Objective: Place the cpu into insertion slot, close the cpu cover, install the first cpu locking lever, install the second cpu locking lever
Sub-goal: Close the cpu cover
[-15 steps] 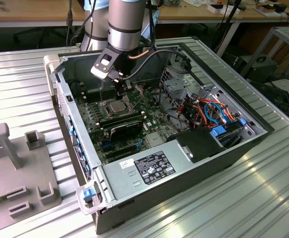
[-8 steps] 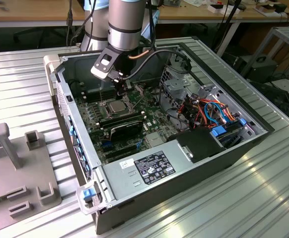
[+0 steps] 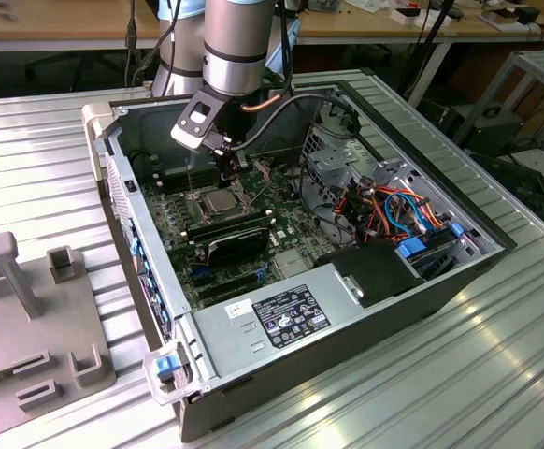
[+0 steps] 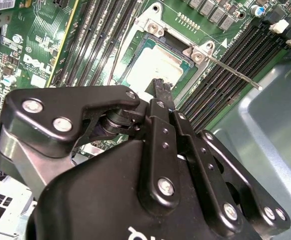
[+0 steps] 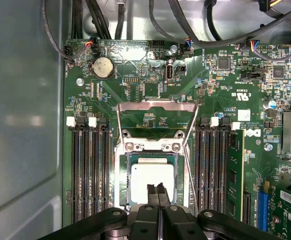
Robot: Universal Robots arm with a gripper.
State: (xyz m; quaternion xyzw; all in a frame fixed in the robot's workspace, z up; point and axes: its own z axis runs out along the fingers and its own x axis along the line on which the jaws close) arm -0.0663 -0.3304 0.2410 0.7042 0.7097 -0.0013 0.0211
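The cpu (image 5: 150, 176) lies flat in the insertion slot (image 5: 121, 186) on the green motherboard, its silver top showing; in the second wrist view the cpu (image 4: 150, 67) sits inside the slot's rim (image 4: 134, 46). The cpu cover (image 5: 155, 104) is swung open, away from the socket. One thin locking lever (image 4: 235, 73) sticks out unlatched beside the slot, seen as a rod (image 5: 187, 172) in the first wrist view. My gripper (image 5: 156, 189) is shut with nothing in it, its tips together just over the cpu's edge. In the exterior view the gripper (image 3: 227, 174) hangs above the cpu (image 3: 222, 201).
Long black memory slots (image 5: 88, 172) flank the socket on both sides. The open computer case (image 3: 253, 323) has a power supply at the front and cable bundles (image 3: 398, 210) at the exterior view's right. A grey fixture (image 3: 29, 309) stands outside the case.
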